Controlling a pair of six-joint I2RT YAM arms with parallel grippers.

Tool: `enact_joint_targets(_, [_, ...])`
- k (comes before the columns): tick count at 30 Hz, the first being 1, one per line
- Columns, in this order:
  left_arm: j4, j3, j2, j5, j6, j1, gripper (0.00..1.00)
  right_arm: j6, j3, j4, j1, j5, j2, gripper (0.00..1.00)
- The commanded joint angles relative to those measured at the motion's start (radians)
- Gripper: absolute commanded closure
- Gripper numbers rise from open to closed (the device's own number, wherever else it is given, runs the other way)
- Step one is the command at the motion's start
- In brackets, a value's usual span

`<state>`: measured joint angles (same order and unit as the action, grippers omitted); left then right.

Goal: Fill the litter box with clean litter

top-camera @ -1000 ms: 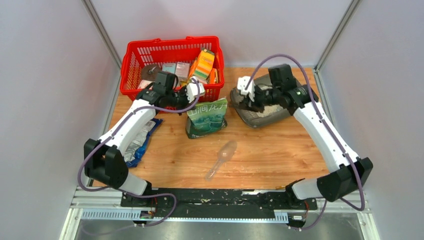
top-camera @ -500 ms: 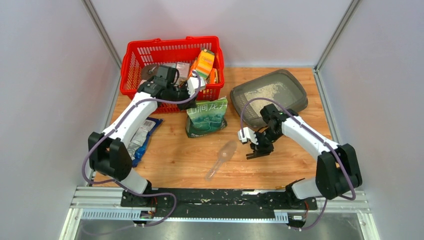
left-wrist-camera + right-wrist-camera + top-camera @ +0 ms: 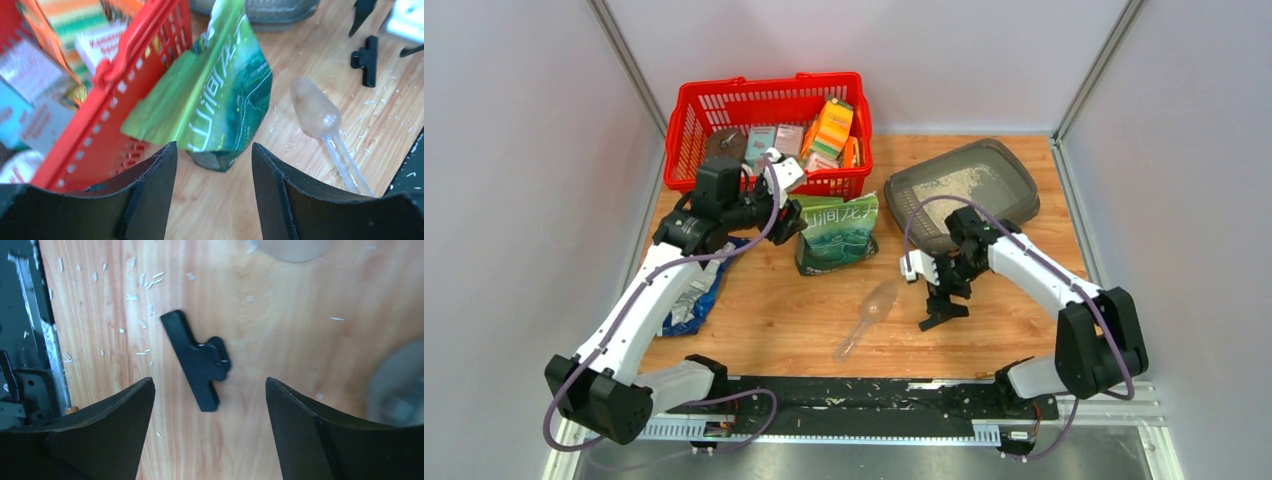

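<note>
Where a black clip (image 3: 199, 360) lies flat on the tabletop (image 3: 764, 320) at lower centre, the right fingers (image 3: 100, 430) hang spread on either side above it, grasping nothing, with a clear scoop (image 3: 869, 312) just beside. Farther back, the left fingers (image 3: 150, 200) stand released before a green pouch (image 3: 837, 235). At upper right, the litter box (image 3: 1014, 195) holds a patch of pale litter (image 3: 959, 185); a red basket (image 3: 724, 105) sits at upper left.

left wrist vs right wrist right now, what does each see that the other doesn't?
Left wrist only: red basket holding boxes, with the green pouch beside it. Both: black base plate at the table's near edge, black clip lying on the wood table, clear scoop (only a blurred edge in the right wrist view), scattered white bits.
</note>
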<state>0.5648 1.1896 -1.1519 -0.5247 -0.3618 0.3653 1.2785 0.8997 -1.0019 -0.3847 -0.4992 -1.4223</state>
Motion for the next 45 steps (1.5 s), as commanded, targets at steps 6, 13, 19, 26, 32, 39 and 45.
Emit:
enact_joint_targets(6, [-0.066,-0.090,0.055,0.203,0.519,-0.103,0.31,-0.497,0.421,0.098,0.030,-0.168,-0.001,0.11])
enact_joint_targets(13, [-0.305,-0.183,-0.005,0.042,0.737,-0.167,0.32,-1.024,0.573,0.325,0.032,-0.226,-0.182,0.05])
enact_joint_targets(19, [-0.472,-0.185,-0.100,-0.061,0.859,-0.172,0.35,-1.309,0.653,0.483,0.035,-0.370,-0.334,0.05])
enact_joint_targets(26, [-0.439,-0.160,-0.158,-0.044,0.890,-0.173,0.39,-1.449,0.683,0.611,0.033,-0.446,-0.426,0.06])
enact_joint_targets(32, [-0.313,-0.136,-0.092,-0.014,0.848,-0.209,0.33,-1.557,0.680,0.712,0.033,-0.498,-0.451,0.16])
enact_joint_targets(39, [-0.266,-0.162,-0.143,-0.018,0.922,-0.266,0.25,-1.622,0.662,0.761,0.030,-0.532,-0.451,0.24])
enact_joint_targets(45, [-0.462,-0.179,-0.235,-0.127,1.020,-0.255,0.26,-1.637,0.640,0.770,0.027,-0.547,-0.429,0.27])
